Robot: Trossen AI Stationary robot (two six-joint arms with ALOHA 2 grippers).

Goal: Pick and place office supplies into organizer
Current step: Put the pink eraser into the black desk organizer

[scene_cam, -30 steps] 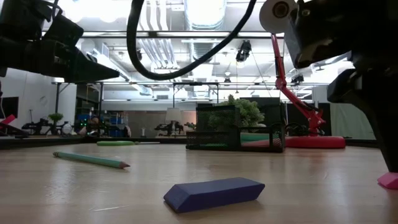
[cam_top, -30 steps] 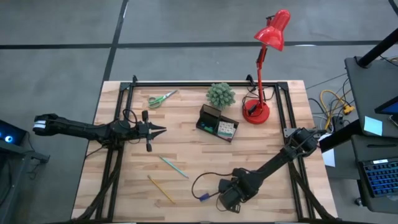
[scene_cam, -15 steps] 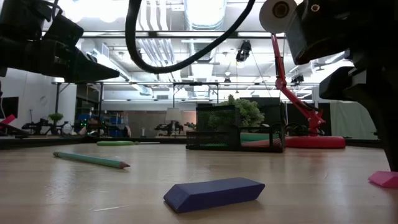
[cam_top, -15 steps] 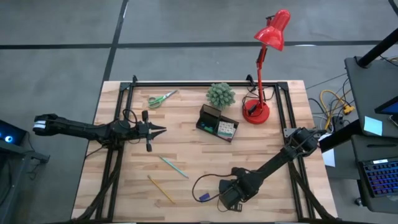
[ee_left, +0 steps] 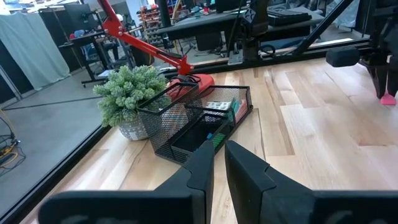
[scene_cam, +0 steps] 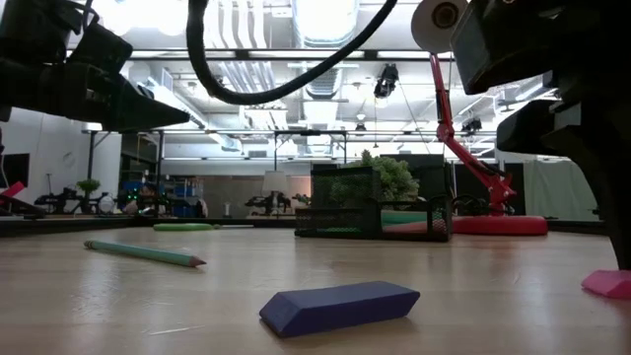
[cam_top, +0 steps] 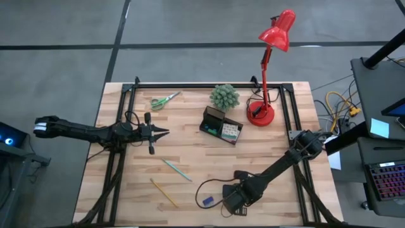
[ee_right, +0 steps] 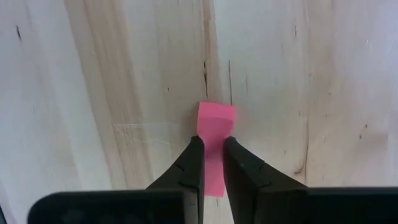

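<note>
Left gripper (cam_top: 166,132): held above the left half of the worktop (cam_top: 190,152), jaws clenched on nothing, tips pointing toward the organizer (cam_top: 221,126).

Scissors (cam_top: 164,100): green-handled, flat near the far left edge; long axis diagonal, blades toward the far right.

Teal pen (cam_top: 176,170): flat on the boards left of centre; long axis diagonal from far left to near right.

Yellow pencil (cam_top: 164,192): nearer the front edge than the pen, lying on much the same diagonal, apart from it.

Blue eraser (scene_cam: 340,306): flat block near the front edge, just left of the right gripper; long axis roughly crosswise in the low view.

Organizer: black mesh tray at the worktop's centre, set at an angle, small items in its compartments; potted plant (cam_top: 224,97) just behind it, red lamp (cam_top: 271,63) to its right.

Pink piece (ee_right: 214,146): small flat rectangle on the boards near the front edge; its long axis runs in line with the fingers.

Right gripper (ee_right: 210,163): low at the front edge, jaws closed on the pink piece, one finger against each long side; the piece's far end projects beyond the tips and it rests on the wood.

Surface: pale wooden planks with black framing rails. Room: grey floor; workshop benches and ceiling lights beyond.
</note>
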